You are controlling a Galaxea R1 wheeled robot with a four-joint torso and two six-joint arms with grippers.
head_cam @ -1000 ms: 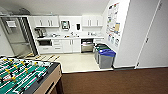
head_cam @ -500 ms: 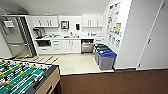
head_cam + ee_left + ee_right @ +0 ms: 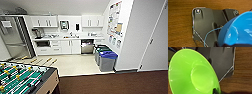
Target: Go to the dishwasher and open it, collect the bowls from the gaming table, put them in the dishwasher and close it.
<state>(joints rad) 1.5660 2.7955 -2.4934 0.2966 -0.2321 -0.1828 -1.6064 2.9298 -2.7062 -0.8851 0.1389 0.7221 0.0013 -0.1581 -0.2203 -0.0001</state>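
Two bowls riding close against the wrist cameras above brown wood-grain floor: blue bowl sitting hard by the left pincer, lime-green bowl hard by the right pincer. Impossible to tell whether either pincer is apart, together or clamped on a rim. Far ahead, well apart from both pincers, stainless dishwasher standing shut under the kitchen counter, bins lining up beside it. Foosball table edging in nearby.

Blue bowl, lime-green bowl
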